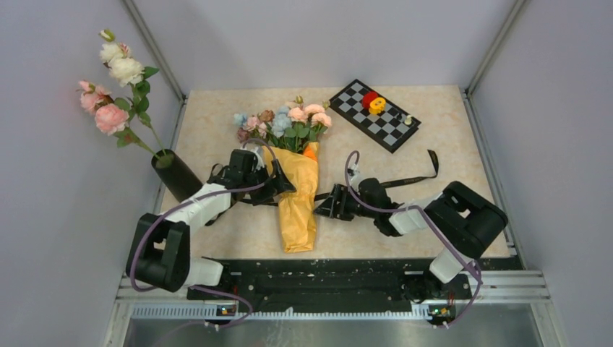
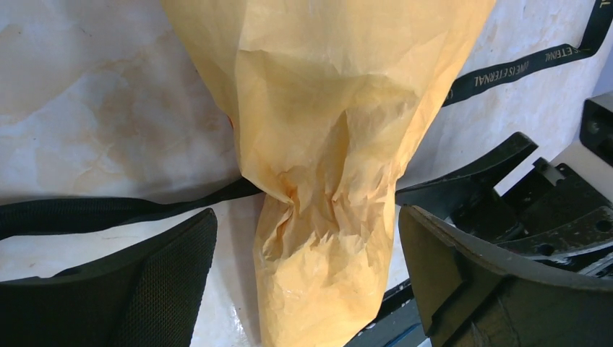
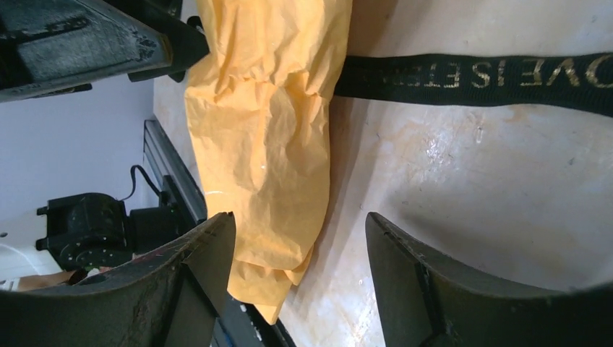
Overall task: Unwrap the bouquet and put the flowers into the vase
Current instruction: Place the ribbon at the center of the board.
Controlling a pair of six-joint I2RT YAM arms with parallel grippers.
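Bouquet (image 1: 298,206) lying on the desk (image 1: 209,123).
Left pincer (image 2: 307,231), wide, straddles its paper neck; right pincer (image 1: 323,205), wide and empty, just beside.

Bouquet (image 1: 298,210) lies mid table (image 1: 448,152), flowers (image 1: 285,123) at far end. Left gripper (image 1: 283,189) just L of it, right gripper (image 1: 322,206) just R. Ribbon (image 1: 416,177) trails off R. Vase (image 1: 177,177) at L edge; chessboard (image 1: 394,129) far R.

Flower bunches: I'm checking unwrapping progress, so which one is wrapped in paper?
The small pastel bouquet lying mid-table, stems in orange-yellow paper; the long-stemmed pink and white roses stand bare in the black vase.
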